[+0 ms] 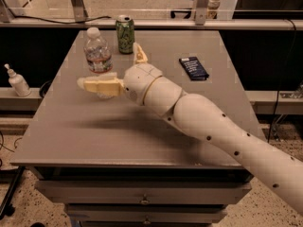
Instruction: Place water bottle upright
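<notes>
The water bottle, clear ribbed plastic with a white cap and a coloured label band, stands upright on the grey table at its far left. My gripper is open right beside it. The near finger lies across the front of the bottle's base and hides it. The far finger points up, apart from the bottle on its right. The bottle is not clamped.
A green drink can stands just behind and to the right of the bottle. A dark blue packet lies at the right. A small white pump bottle sits on a ledge left of the table. My arm crosses the table's right half.
</notes>
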Robot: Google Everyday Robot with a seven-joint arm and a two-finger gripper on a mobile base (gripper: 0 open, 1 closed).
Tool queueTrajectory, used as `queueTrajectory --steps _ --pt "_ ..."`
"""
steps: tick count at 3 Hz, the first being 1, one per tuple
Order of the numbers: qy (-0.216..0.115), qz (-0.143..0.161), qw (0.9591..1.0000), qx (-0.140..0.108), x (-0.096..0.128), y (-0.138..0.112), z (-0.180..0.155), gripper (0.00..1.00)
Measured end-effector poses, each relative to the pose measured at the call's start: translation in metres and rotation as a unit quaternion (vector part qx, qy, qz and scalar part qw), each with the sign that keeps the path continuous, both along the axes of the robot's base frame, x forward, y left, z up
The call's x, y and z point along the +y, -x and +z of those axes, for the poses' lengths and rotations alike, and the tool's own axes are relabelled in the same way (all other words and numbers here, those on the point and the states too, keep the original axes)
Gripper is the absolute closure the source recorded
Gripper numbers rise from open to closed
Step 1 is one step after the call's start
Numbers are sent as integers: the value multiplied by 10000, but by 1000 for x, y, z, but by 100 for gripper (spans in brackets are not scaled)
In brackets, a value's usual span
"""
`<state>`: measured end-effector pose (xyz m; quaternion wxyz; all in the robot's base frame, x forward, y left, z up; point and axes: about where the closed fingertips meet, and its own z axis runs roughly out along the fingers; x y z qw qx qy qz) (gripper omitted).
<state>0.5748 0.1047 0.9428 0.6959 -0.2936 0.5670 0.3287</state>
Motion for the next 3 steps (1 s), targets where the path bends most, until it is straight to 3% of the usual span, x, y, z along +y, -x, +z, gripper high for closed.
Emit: queueTrajectory --steps 1,2,3 --pt "189 -146 9997 74 -26 6 3 0" --pt "613 -331 9973 250 -71 17 15 0" --pt "1076 -341 9922 532 -108 48 17 0"
